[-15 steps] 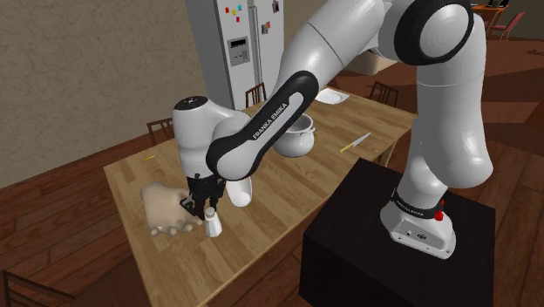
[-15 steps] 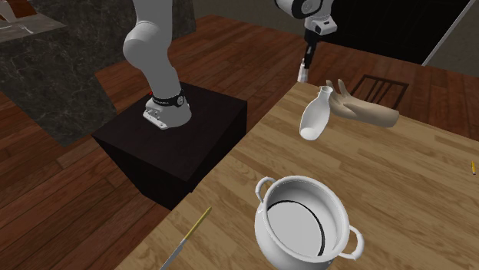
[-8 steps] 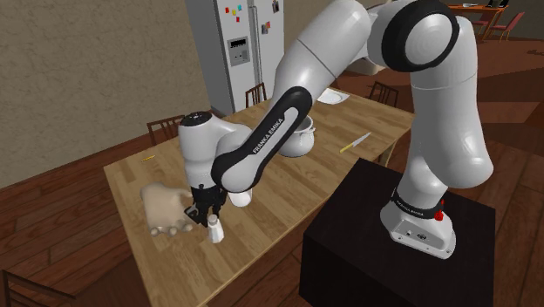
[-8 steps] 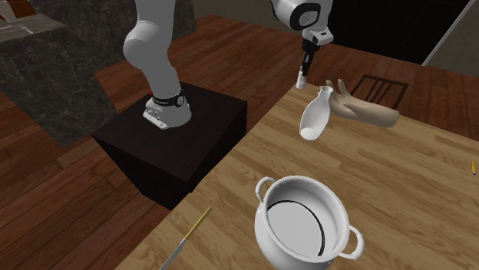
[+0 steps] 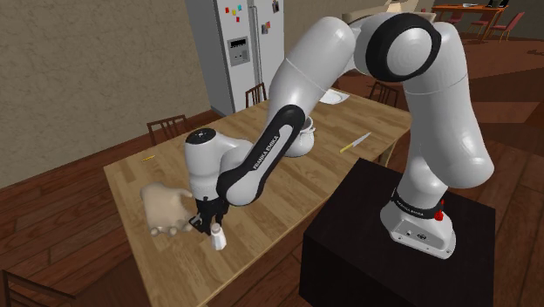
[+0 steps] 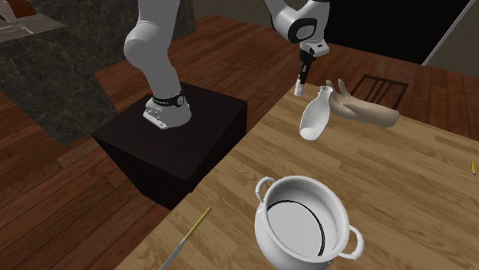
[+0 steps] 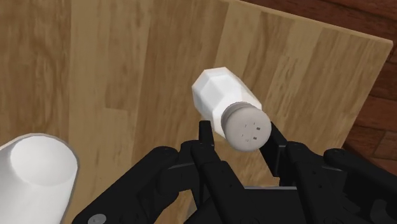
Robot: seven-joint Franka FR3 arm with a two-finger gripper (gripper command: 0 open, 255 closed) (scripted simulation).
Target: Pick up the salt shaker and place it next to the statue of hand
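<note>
Two black fingers (image 7: 205, 133) pinch the shaker (image 7: 224, 102) just under its grey cap, so my gripper (image 7: 240, 132) is clamped on it, not loose. From the wrist view the shaker sits askew in the pinch, its white body angled off the line of the fingers, over bare table (image 7: 108, 70) close to the edge. From the shoulder view it hangs low over the wood, just beside the fingertips of the statue (image 5: 164, 209). I cannot tell whether its base touches yet. The second exterior view puts it at the table's corner, with the white vase (image 6: 314, 115) near it and in front of the statue.

I judge this to be the set-down, and the spot already counts as next to the statue. Done well, it means a slow, straight descent until the base bears on the wood. Because the shaker is tilted, one rim of the base should land first, and it may rock or tip when I let go. The edge is near, so a topple outward could send it to the floor. I would shade inward toward the statue, level the wrist if it allows, and part the fingers only once the base rests flat. Then I would rise straight up, without dragging the cap or brushing the vase.
</note>
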